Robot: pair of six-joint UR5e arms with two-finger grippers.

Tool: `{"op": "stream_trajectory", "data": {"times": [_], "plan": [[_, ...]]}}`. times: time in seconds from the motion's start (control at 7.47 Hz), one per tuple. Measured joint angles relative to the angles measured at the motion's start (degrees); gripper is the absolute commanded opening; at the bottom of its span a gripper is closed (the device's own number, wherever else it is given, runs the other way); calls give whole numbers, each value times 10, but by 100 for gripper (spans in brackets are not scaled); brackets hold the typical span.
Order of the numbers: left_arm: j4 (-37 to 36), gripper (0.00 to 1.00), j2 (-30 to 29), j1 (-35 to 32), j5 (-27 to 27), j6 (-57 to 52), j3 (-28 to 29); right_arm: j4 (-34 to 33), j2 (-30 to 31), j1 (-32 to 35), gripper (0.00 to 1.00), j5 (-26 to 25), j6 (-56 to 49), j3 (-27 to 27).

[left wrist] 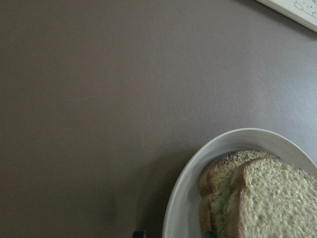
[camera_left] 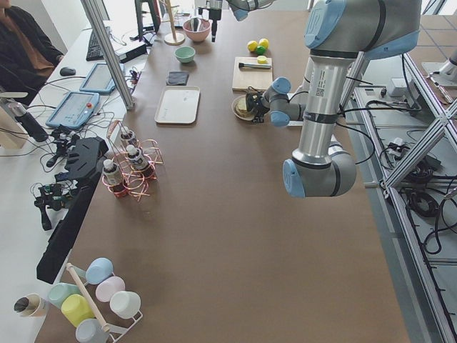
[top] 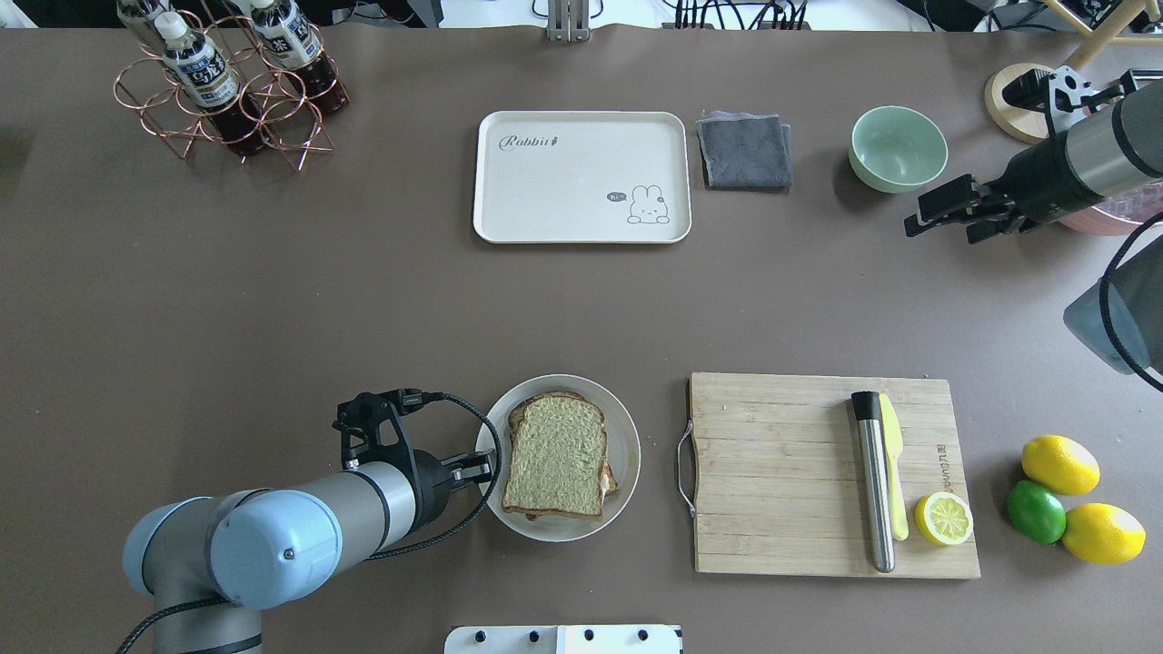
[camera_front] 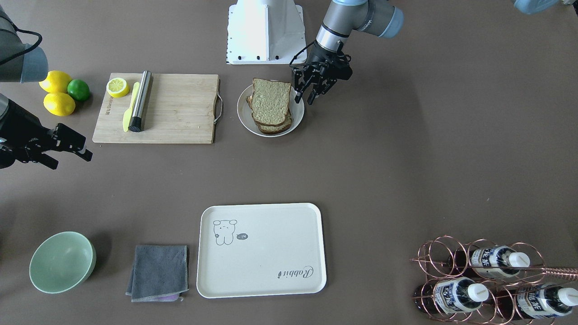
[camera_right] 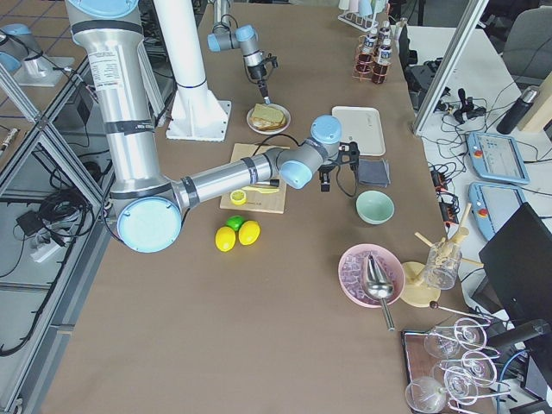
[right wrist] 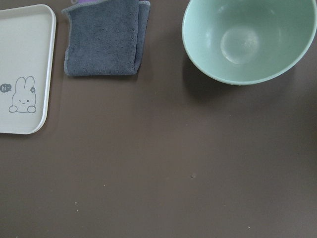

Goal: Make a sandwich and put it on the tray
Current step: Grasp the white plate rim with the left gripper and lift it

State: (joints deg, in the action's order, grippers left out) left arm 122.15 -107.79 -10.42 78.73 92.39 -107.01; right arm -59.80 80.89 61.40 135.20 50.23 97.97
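Observation:
The sandwich is a stack of speckled tan slices lying on a round white plate. It also shows in the overhead view, where a bit of egg peeks out at one corner. My left gripper is open and empty, its fingers pointing down at the plate's edge beside the bread; in the overhead view the left gripper sits at the plate's left rim. The cream tray lies bare, far across the table. My right gripper is open and empty, hovering near the green bowl.
A wooden cutting board holds a yellow knife, a steel cylinder and a half lemon. Two lemons and a lime lie beside it. A grey cloth lies next to the tray. A copper bottle rack stands at a corner.

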Motion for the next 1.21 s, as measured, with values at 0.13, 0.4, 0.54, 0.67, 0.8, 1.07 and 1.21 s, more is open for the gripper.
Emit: {"op": "stream_trajectory", "data": {"times": [0.13, 0.4, 0.54, 0.67, 0.8, 1.07, 1.21], "plan": [[1, 44, -4, 2, 0, 0, 8, 0, 1, 0, 99, 0, 0, 0], [1, 34, -13, 3, -1, 0, 20, 0, 1, 0, 99, 0, 0, 0], [1, 20, -15, 4, -1, 0, 24, 0, 1, 0, 99, -1, 0, -1], [1, 1, -18, 4, -1, 0, 28, -1, 1, 1, 99, -1, 0, -1], [1, 0, -19, 4, -1, -1, 31, -1, 2, 1, 99, -1, 0, -1], [1, 0, -22, 3, 2, -2, 34, -1, 4, 5, 99, -1, 0, -1], [1, 0, -27, 1, 4, -3, 33, -1, 6, 9, 99, 0, -1, -2]]}}
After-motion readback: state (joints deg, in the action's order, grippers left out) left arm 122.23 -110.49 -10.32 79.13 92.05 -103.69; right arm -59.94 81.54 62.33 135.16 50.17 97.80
